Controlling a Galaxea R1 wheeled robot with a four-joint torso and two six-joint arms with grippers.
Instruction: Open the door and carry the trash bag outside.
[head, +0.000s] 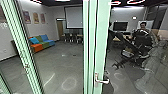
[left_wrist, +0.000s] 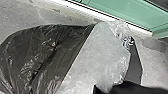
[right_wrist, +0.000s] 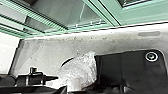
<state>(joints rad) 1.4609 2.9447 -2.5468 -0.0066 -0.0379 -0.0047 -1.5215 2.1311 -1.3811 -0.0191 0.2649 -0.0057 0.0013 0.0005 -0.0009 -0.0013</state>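
Trash bag (left_wrist: 45, 56) bulging near the green frame (left_wrist: 117, 11). Opening and hold of either end effector — cannot tell. Lever handle (head: 102, 81) probably needs full travel before the door (head: 102, 37) moves — keep clear plastic (left_wrist: 100, 52) off the frame, lest it snag.
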